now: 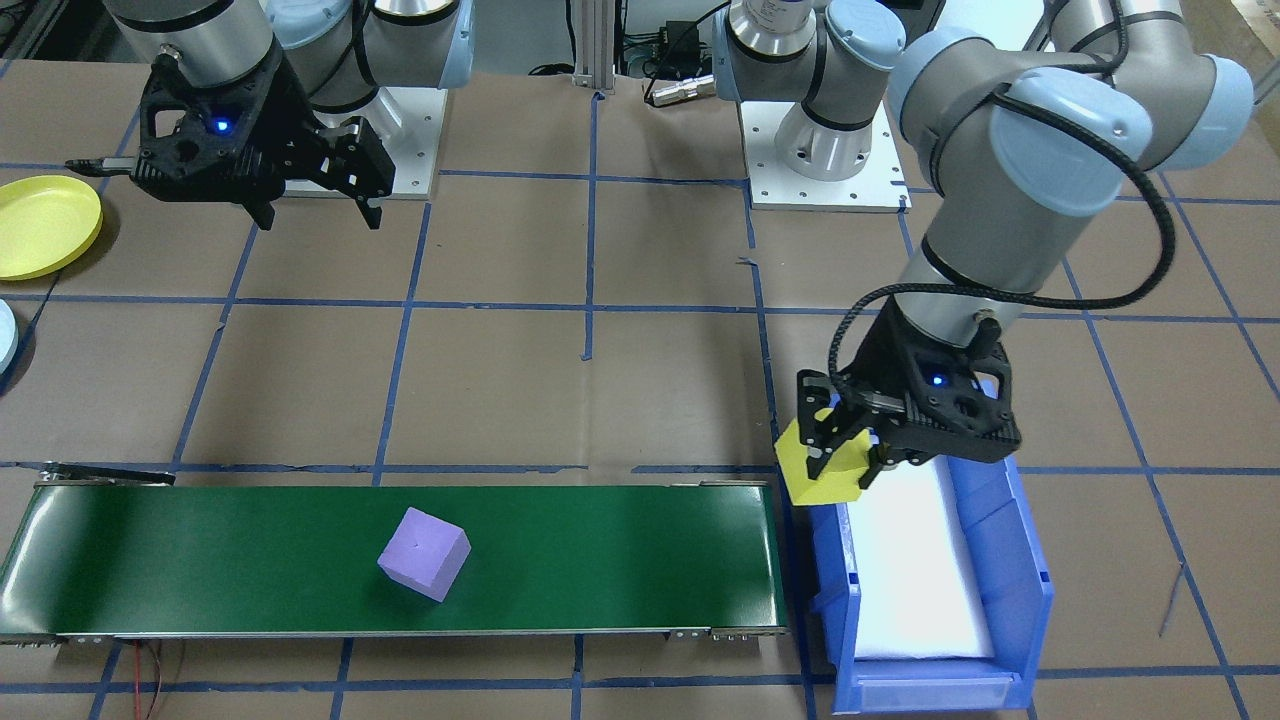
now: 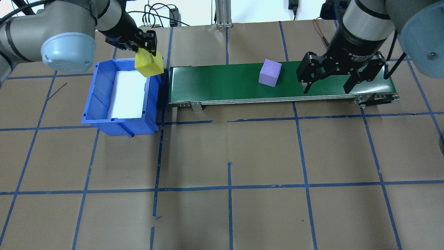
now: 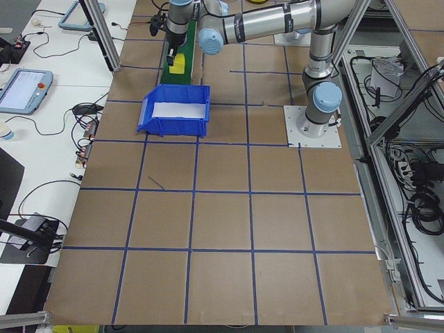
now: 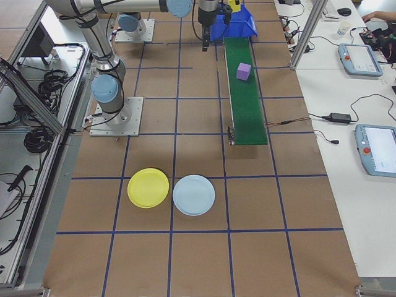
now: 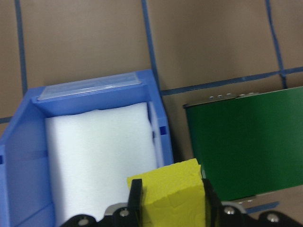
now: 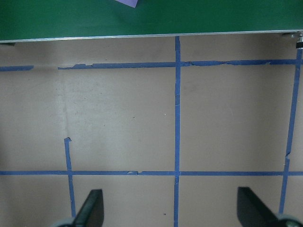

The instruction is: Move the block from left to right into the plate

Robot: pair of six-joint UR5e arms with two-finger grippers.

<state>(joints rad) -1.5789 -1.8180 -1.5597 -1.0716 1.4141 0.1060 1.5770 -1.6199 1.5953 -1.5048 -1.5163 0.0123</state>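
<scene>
My left gripper is shut on a yellow block, which hangs tilted over the blue bin's corner next to the belt's end. In the left wrist view that yellow block sits between the fingers above the bin's white foam. A purple block lies on the green conveyor belt, also seen from overhead as the purple block. My right gripper is open and empty, above the bare table beside the belt, to the right of the purple block in the overhead view. The yellow plate lies on the table beyond the belt's other end.
The blue bin with white foam inside stands against the belt's end on my left. A light blue plate lies beside the yellow plate. Brown paper with blue tape lines covers the table.
</scene>
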